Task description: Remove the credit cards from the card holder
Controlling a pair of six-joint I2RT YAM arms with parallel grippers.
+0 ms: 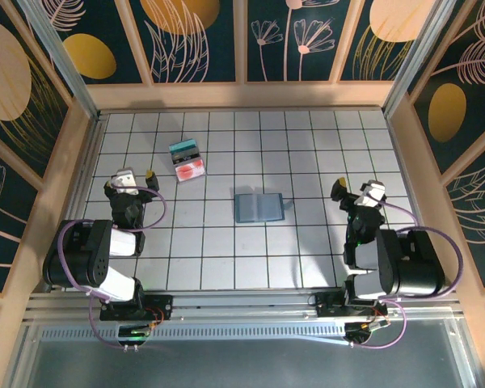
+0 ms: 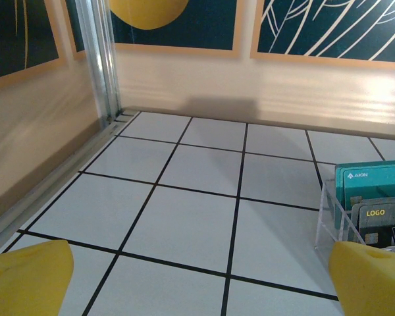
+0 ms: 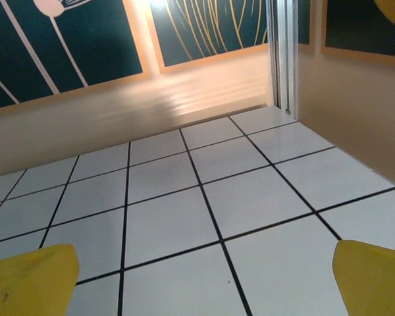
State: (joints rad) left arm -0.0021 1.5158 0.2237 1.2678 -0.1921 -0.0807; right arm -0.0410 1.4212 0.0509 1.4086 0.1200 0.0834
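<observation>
The card holder (image 1: 259,207) is the clear plastic stand behind and left of a slate-blue bifold wallet lying flat near the middle of the tiled table. I can make out the credit cards in it from above. My left gripper (image 1: 135,176) rests at the near left, open, well to the left of the wallet. In the left wrist view its yellow fingertips (image 2: 26,276) stand wide apart over bare tile. My right gripper (image 1: 356,191) sits at the near right, open, to the right of the wallet. In the right wrist view its yellow fingertips (image 3: 29,280) also frame bare tile, with nothing between them.
The clear plastic stand with teal and red-pink cards (image 1: 187,160) sits behind and left of the wallet, also at the right edge of the left wrist view (image 2: 368,204). Wooden walls (image 1: 242,95) and metal corner posts (image 2: 102,59) enclose the tiled floor.
</observation>
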